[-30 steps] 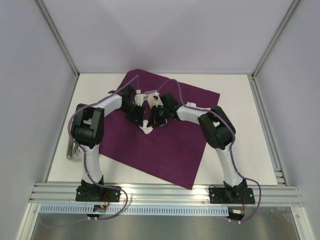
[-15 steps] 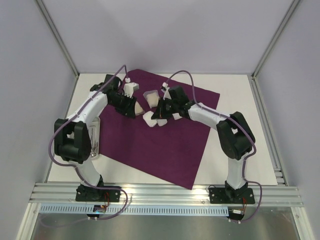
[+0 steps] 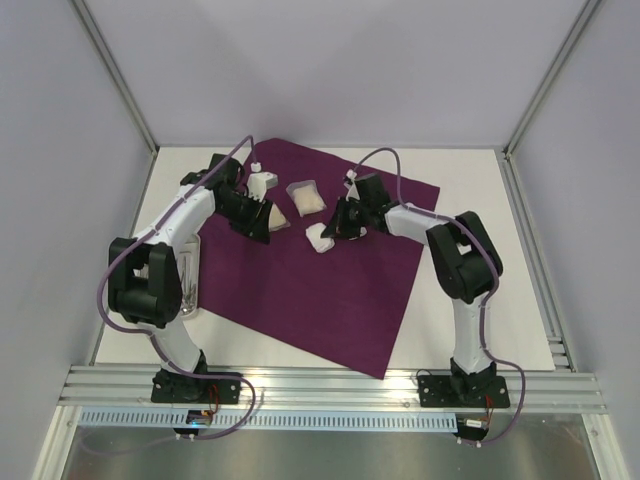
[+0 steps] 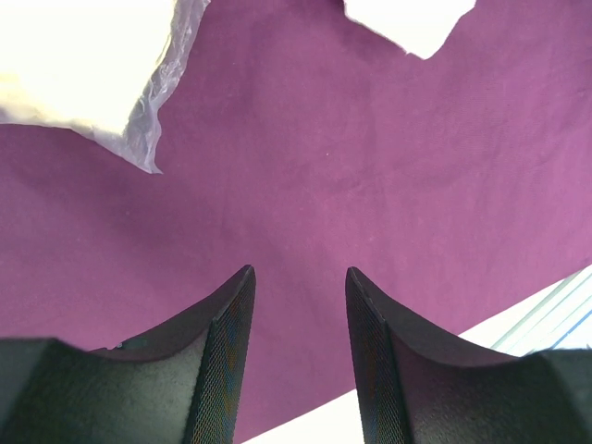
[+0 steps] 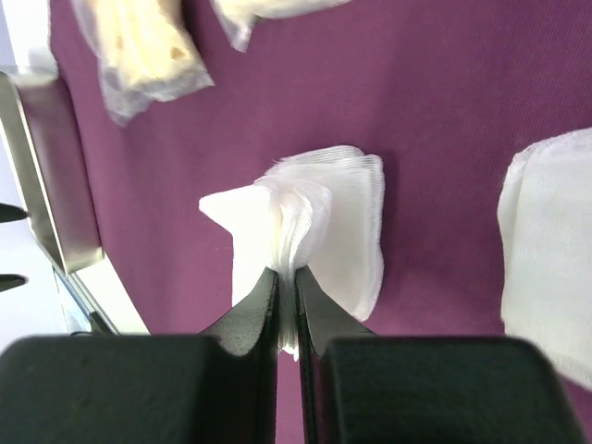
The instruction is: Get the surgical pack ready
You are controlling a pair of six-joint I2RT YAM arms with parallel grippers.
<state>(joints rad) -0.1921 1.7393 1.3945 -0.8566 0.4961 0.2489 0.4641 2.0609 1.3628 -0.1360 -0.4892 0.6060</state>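
The surgical pack (image 3: pixel 320 290) is a plum-purple drape spread flat as a big sheet on the white table. My right gripper (image 3: pixel 334 230) is shut on a folded stack of white gauze (image 3: pixel 320 238), pinching its edge low over the drape; the right wrist view shows the gripper (image 5: pixel 287 273) and the gauze (image 5: pixel 324 217) between its jaws. My left gripper (image 3: pixel 265 222) is open and empty well above the drape's left part, as the left wrist view (image 4: pixel 298 273) shows. A clear plastic packet (image 3: pixel 306 196) lies on the drape between the grippers.
A metal tray (image 3: pixel 187 282) sits off the drape's left edge and also shows in the right wrist view (image 5: pixel 42 176). A second gauze stack (image 5: pixel 550 254) lies right of the held one. Another plastic packet (image 4: pixel 79 65) lies ahead of my left gripper.
My left gripper has risen higher above the drape. My right gripper has shifted right with the gauze stack.
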